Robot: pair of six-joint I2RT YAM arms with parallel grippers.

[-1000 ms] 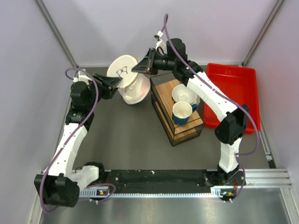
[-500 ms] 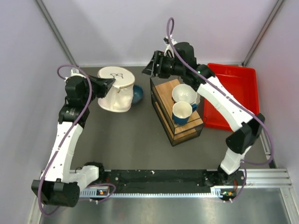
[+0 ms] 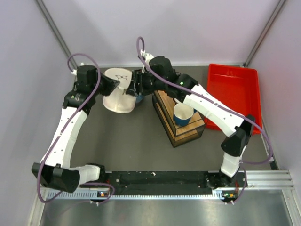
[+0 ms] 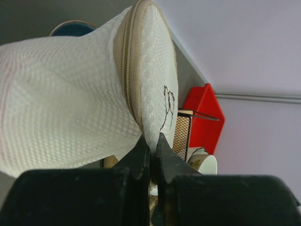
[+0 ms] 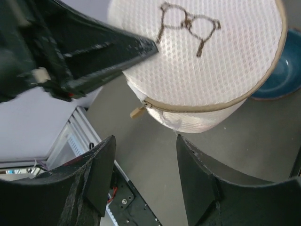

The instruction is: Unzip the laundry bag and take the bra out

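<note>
The laundry bag [image 3: 117, 97] is a white mesh cylinder held up above the table, its round end with the black drawing [image 5: 188, 21] facing up. My left gripper [image 4: 151, 140] is shut on the rim of that round end, beside the tan zipper [image 4: 126, 56]. My right gripper [image 5: 145, 139] is open and hovers just off the bag's side, below the tan zipper pull [image 5: 138, 112], touching nothing. In the top view the left gripper [image 3: 114, 84] is on the bag's left and the right gripper [image 3: 133, 89] on its right. The bra is hidden inside the bag.
A dark blue bowl [image 5: 277, 80] lies right behind the bag. A wooden wire rack [image 3: 186, 128] holding a blue cup [image 3: 182, 113] stands to the bag's right. A red tray [image 3: 235, 94] sits at the back right. Grey walls close in the back.
The right gripper let go of the bag's round end, opened and swung down to the bag's side. The left gripper shut on the rim. The bag swung left and now hangs from the left gripper.
</note>
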